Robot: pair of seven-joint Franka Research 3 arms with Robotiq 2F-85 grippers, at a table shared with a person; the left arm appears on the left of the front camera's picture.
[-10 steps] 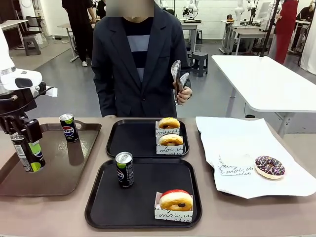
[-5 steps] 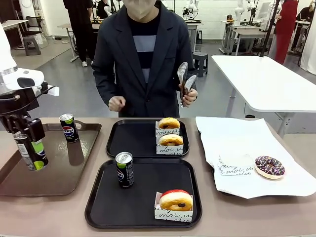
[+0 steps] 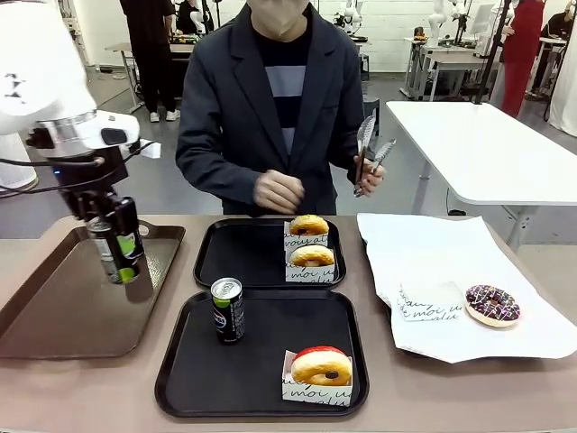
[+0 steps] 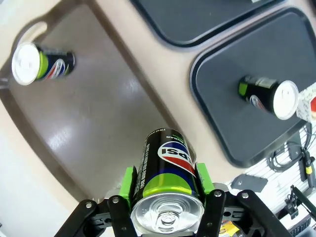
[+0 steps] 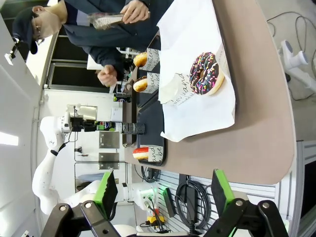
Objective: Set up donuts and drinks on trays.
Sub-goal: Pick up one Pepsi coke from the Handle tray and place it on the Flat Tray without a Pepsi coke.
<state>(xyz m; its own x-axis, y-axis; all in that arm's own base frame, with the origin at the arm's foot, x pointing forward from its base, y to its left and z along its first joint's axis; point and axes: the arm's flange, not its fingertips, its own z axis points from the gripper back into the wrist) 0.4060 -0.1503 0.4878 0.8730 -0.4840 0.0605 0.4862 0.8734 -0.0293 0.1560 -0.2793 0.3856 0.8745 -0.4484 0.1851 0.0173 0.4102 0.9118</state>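
Note:
My left gripper (image 3: 115, 236) is shut on a black Pepsi can (image 3: 118, 253), held in the air over the brown tray's right side; in the left wrist view the can (image 4: 168, 173) sits between the green pads (image 4: 129, 181). A second can (image 4: 42, 64) stands on the brown tray. A third can (image 3: 227, 309) stands on the near black tray (image 3: 261, 397) with a red-iced donut (image 3: 322, 365). The far black tray (image 3: 236, 257) holds two plain donuts (image 3: 309, 225) (image 3: 312, 256) in paper sleeves. My right gripper (image 5: 160, 192) is open and away from the trays.
The long brown tray (image 3: 63, 311) lies at the left. White paper (image 3: 451, 271) at the right carries a chocolate sprinkled donut (image 3: 492, 304). A person stands at the far edge holding tongs (image 3: 371, 153), the other hand (image 3: 278, 192) just above the far tray.
My left arm has lifted the can and carried it right, toward the black trays. The person leaned in and brought a hand forward over the table's far edge.

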